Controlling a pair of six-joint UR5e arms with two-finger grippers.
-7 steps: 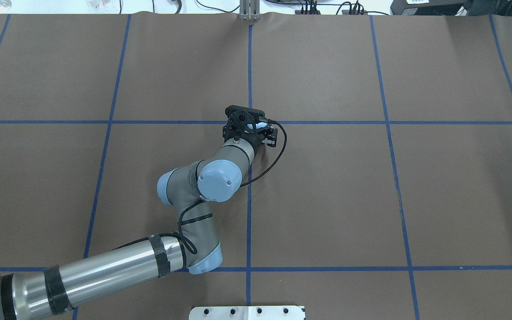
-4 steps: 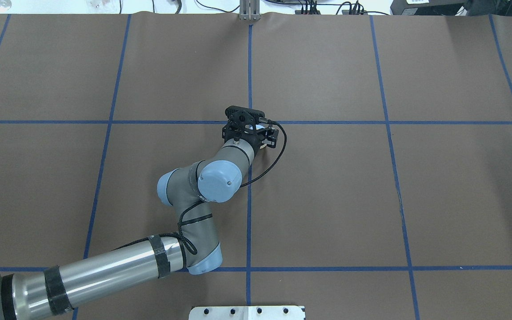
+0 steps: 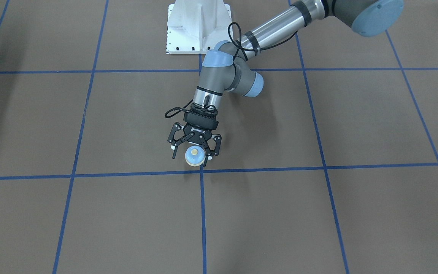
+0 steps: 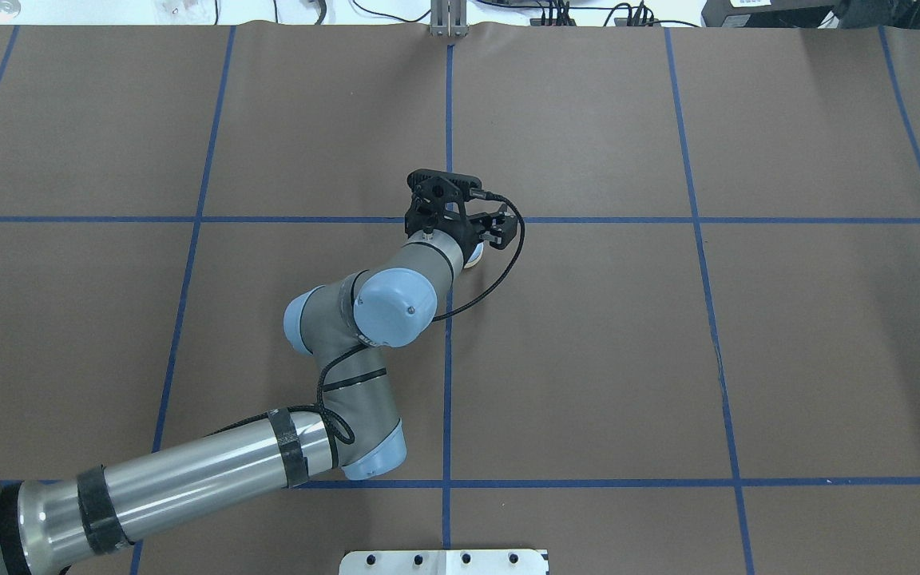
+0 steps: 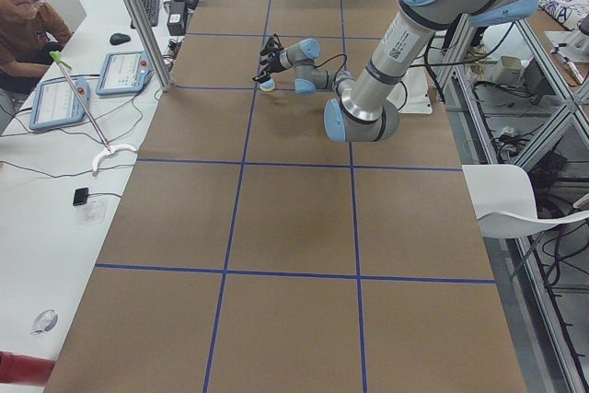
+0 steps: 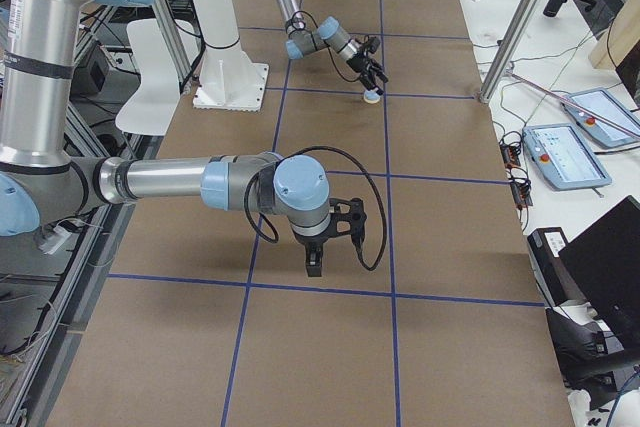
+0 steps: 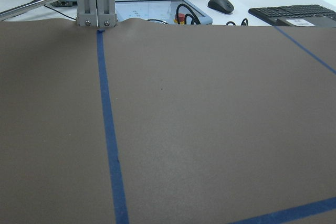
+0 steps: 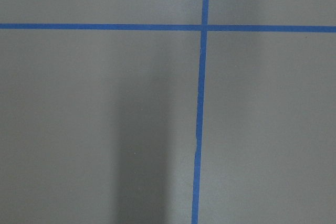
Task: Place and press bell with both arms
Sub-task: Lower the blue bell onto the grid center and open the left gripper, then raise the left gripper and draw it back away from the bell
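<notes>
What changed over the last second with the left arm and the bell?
The left gripper opened its jaws and appears to have let go of the bell, which now sits upright on the table between them. The left arm also rose slightly, away from the table. The bell stayed near the blue tape crossing, and the rest of the table looks the same.

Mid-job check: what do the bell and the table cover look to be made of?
Bell: smooth light-blue dome, painted metal or plastic, too small to tell which; its cream button and base ring look like matte plastic. Table cover: matte brown sheet, likely paper or thin vinyl, since its far edge ripples; the blue lines look like stuck-on tape.
</notes>
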